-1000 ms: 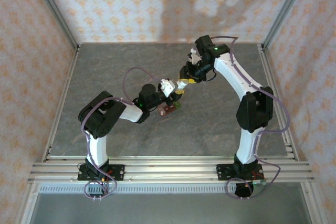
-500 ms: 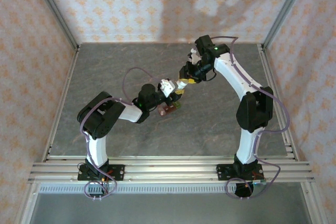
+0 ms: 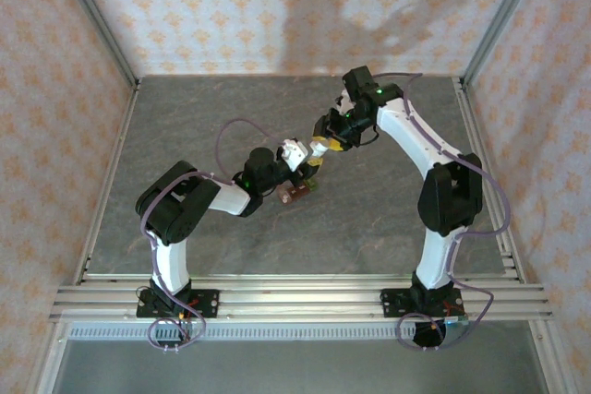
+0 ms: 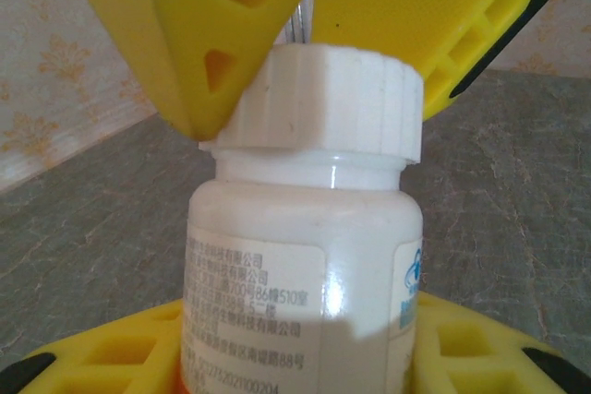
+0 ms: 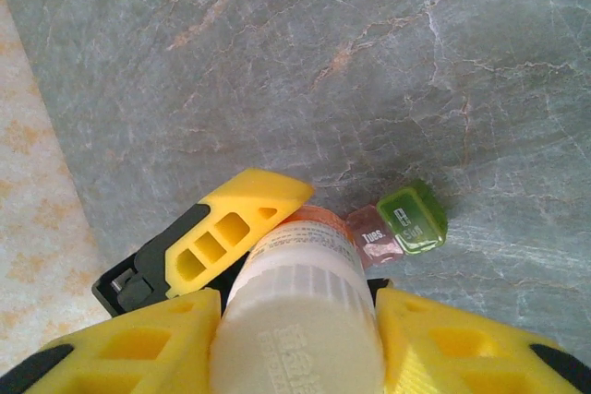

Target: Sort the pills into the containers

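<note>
The left jaws are clamped on the body of a white bottle. Their yellow fingers press either side of its lower part, so it is held clear of the grey worktop. The right jaws come at it from the opposite end. Their fingers sit on both sides of the ribbed white cap, one against its flank and the other behind it. Whether they press the cap or stand a touch loose I cannot tell. Seen from the right wrist, the bottle runs straight out from between the right jaws. One finger of the left jaws lies along its left side, near the orange band at the far end

The containers lie flat on the worktop beneath the left jaws, touched by neither pair. From the right wrist they show just past the bottle's far end: a green end compartment sticks out to the right with a brownish-red one beside it, and the others are hidden behind the bottle. In the top view the containers rest just on the near side of the left jaws, and the right jaws meet the bottle on the far side
</note>
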Motion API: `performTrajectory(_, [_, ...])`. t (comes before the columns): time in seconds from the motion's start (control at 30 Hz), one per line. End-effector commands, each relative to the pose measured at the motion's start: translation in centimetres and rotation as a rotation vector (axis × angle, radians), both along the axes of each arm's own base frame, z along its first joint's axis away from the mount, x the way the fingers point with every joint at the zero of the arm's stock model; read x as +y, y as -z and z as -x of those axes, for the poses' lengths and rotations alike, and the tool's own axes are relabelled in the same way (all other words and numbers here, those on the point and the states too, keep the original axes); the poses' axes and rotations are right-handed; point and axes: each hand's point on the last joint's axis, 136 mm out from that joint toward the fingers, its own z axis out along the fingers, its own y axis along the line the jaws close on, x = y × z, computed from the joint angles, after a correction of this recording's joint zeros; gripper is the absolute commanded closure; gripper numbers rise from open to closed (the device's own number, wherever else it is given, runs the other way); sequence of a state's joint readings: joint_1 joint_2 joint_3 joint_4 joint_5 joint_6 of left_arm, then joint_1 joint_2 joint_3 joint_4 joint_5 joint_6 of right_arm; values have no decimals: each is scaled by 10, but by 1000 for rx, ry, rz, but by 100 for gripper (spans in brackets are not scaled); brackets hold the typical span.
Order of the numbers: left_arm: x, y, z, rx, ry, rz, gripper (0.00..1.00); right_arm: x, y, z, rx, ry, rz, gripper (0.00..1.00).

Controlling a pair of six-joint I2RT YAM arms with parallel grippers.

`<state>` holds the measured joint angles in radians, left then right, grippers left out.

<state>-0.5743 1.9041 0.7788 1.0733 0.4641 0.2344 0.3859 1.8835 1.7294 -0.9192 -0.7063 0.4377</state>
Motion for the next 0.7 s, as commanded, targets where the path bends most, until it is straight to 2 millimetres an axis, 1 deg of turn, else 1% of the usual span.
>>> performTrajectory(0.0, [-9, -57, -1, -160, 24, 104, 100, -3, -10, -4, -42, 36, 24, 53])
performTrajectory(0.23, [-9, -54, -2, -154, 20, 101, 100, -7, -28, -10, -88, 53, 23, 46])
performTrajectory(0.57, [-9, -50, -3, -136, 20, 112, 100, -22, -61, -22, -187, 93, 2, 23])
performTrajectory(0.67, [-9, -51, -4, -130, 15, 121, 100, -31, -74, -26, -230, 121, -8, 20])
